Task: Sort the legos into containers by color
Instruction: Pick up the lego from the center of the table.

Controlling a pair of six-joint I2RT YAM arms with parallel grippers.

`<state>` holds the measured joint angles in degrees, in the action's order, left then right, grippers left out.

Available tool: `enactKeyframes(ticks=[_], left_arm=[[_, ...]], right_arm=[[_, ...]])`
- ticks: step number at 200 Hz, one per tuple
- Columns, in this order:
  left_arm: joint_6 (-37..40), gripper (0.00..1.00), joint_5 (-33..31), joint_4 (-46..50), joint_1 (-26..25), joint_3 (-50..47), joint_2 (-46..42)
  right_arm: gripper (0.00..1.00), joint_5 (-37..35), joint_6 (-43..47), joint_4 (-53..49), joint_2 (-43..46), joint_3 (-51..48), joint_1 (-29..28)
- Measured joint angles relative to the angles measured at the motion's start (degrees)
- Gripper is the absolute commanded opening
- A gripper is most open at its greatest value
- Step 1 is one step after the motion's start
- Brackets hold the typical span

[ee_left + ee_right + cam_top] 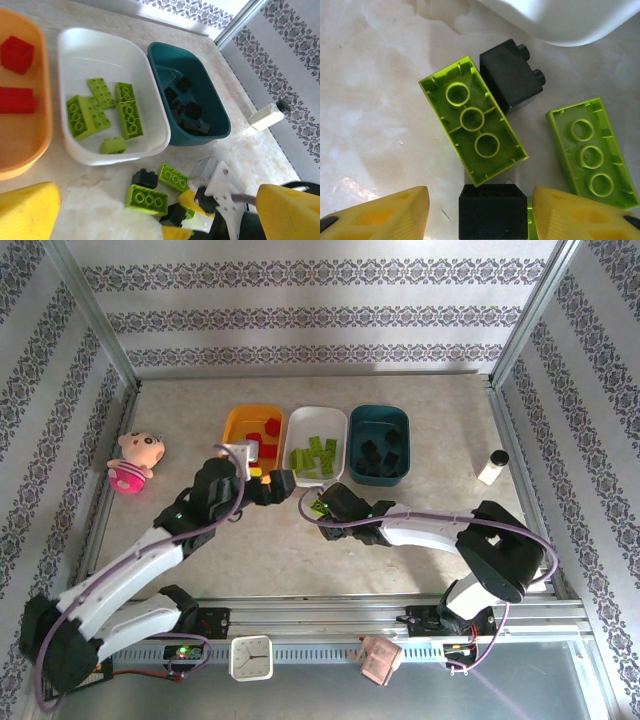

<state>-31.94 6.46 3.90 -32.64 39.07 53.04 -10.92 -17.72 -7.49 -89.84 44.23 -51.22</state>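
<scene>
Two arms work side by side over the marbled bench [300,565]. The right end effector [481,202] is low over the surface with its jaws spread around a black brick [492,215]. A gap shows between the brick and one yellow finger [380,217], so nothing is clamped. Just beyond its fingertips lies a lime brick [473,120], hollow underside up, hard against a second black brick [511,75] that is tipped on its side. Another upturned lime piece [592,150] sits a little apart on the other side, with a corner of the white tray [570,20] just past the cluster. Close beside it, the left end effector [275,482] hangs above the bench with its fingers wide apart and nothing between them. Straight ahead of it the white tray holds lime bricks [127,117]. The orange-yellow tray [30,145] lies ahead and to its left, carrying red bricks [17,54]. The dark teal tray [215,117] lies ahead and to its right, holding black bricks [192,110]. The three trays stand in a row, each just beside the next. The loose bricks lie between the right end effector and the white tray's near rim. A small white bottle [267,116] stands well to the right of the teal tray, and a pink plush doll [135,460] lies well off to the left end effector's left.
</scene>
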Motion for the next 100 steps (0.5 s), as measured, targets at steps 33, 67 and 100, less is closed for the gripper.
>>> enactKeyframes(ticks=[33,67,100], left_arm=[[-0.9,1.0,-2.9,3.4,0.0,-4.5,-10.9],[-1.4,1.0,-6.1,7.8,0.0,-7.0,-16.2],[-1.4,1.0,-7.0,9.3,0.0,-7.8,-17.5]], right_arm=[[0.42,-2.8,0.6,-0.5,-1.7,1.0,-1.1],[0.28,-3.5,1.0,-0.6,-1.9,1.0,-1.6],[0.24,-3.2,1.0,-0.9,4.6,-0.2,-1.6]])
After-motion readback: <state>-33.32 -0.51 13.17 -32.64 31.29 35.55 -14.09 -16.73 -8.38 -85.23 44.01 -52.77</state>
